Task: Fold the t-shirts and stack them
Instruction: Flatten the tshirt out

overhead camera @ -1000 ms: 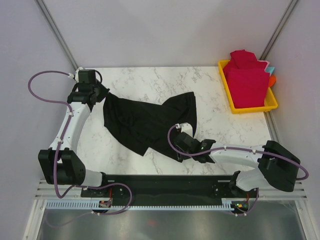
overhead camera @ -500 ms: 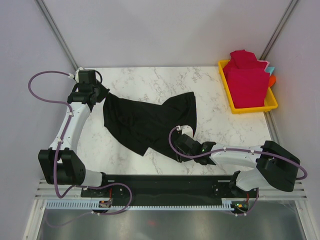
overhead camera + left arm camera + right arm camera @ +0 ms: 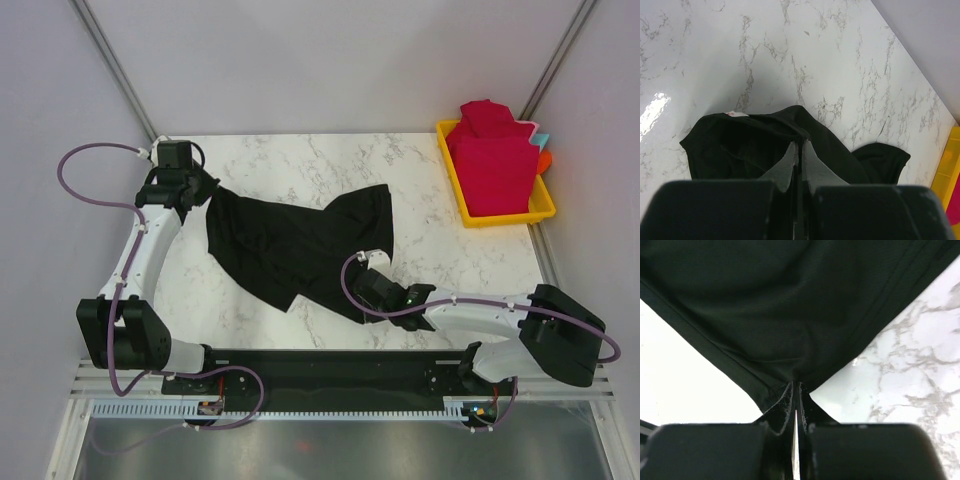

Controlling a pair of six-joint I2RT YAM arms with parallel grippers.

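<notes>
Your left gripper [image 3: 800, 146] is clamped on a fold of the black t-shirt [image 3: 290, 245] at its fingertips; your right gripper [image 3: 796, 389] pinches its hem likewise.

One black t-shirt [image 3: 300, 245], one yellow tray [image 3: 500, 218], two grippers: left gripper [image 3: 800, 146], right gripper [image 3: 796, 386]. Red t-shirts [image 3: 492, 160] piled, count unclear.

One black t-shirt [image 3: 290, 245] lying crumpled across the middle of the marble table [image 3: 300, 160], its far left and near right ends coming to pinched points, red t-shirts [image 3: 495, 160] sitting piled in the yellow tray [image 3: 505, 217], far right
</notes>
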